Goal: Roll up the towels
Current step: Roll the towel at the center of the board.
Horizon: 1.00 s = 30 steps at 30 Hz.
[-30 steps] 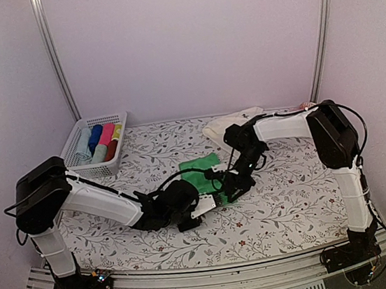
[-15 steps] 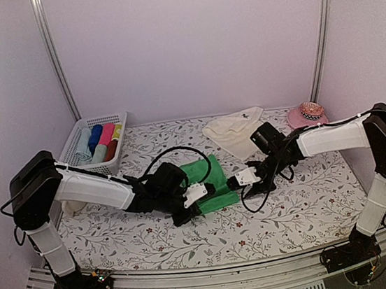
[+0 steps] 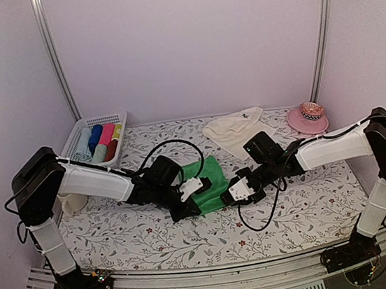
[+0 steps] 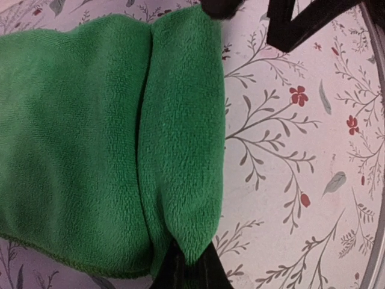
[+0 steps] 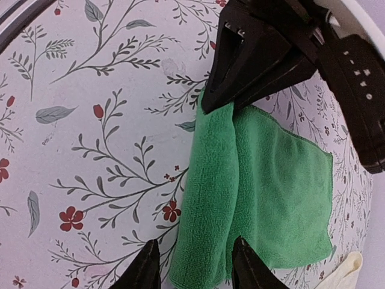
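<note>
On the fold of the green towel [image 3: 215, 180], left jaws clamped; right jaws, nearer than before, parted astride its end.

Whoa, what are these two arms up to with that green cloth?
They are rolling a bright green soft towel. The left pincer pinches one end of its folded-over edge, while the right pincer stands open astride the other end. A cream-white towel lies unrolled farther back.
</note>
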Motion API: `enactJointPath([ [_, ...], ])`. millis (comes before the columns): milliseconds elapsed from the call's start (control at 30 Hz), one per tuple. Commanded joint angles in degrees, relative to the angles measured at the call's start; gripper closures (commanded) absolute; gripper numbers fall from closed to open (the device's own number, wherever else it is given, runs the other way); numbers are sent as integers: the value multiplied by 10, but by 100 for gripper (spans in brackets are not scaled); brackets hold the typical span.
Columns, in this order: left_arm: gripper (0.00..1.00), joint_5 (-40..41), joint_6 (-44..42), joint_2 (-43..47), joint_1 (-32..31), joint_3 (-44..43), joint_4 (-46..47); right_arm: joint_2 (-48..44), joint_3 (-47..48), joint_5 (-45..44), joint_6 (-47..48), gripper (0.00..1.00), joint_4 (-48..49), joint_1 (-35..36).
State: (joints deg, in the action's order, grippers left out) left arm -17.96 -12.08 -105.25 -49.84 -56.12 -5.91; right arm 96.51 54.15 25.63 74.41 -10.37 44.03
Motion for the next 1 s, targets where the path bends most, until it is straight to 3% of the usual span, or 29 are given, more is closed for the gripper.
enactJointPath([
  [0, 100, -28, 16, -18, 17, -7, -23, 27, -1, -9, -15, 60, 25, 13],
  [833, 100, -52, 21, -26, 46, -3, -28, 130, 44, -139, -77, 61, 79, 22],
  [900, 93, -40, 20, -16, 49, 2, -29, 138, 51, -142, -79, 67, 68, 23],
  [967, 76, -18, 21, 3, 54, 10, -27, 148, 68, -138, -82, 78, 34, 23],
])
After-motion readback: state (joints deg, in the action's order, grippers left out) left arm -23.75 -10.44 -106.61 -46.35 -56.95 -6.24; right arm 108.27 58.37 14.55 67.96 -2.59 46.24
